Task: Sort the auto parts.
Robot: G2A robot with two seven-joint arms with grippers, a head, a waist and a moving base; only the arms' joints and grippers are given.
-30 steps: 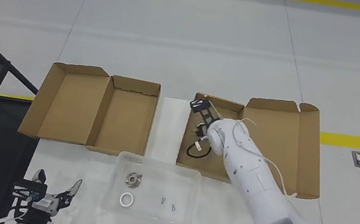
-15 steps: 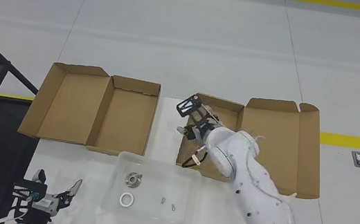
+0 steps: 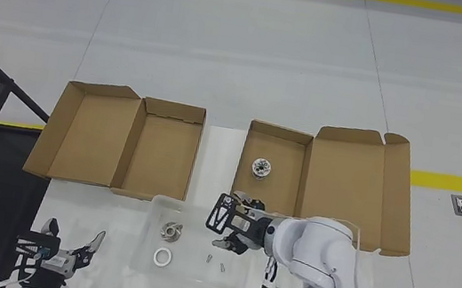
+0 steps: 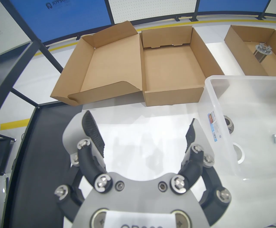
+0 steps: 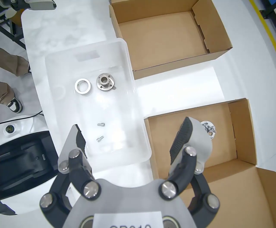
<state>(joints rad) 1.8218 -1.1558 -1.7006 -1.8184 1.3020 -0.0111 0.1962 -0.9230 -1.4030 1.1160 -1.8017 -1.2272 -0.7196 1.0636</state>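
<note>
Top view shows the right hand (image 3: pixel 223 223) spread wide and empty over a corner of the clear bin (image 3: pixel 204 206), the left hand (image 3: pixel 73 236) wide open near that bin, and the metal hub (image 5: pixel 105 82), ring (image 5: pixel 82 86) and two screws (image 5: pixel 100 124) inside it.

Table (image 3: pixel 215 167), left box (image 3: pixel 162 153), right box (image 3: pixel 282 197), clear bin (image 3: pixel 190 270)

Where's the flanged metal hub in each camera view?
Top view: flanged hub in the clear bin, just beyond the ring.
Left wrist view: hub seen through the bin's wall.
Right wrist view: hub in the bin, beside the ring.
Shared landmark: the ring next to it.
</note>
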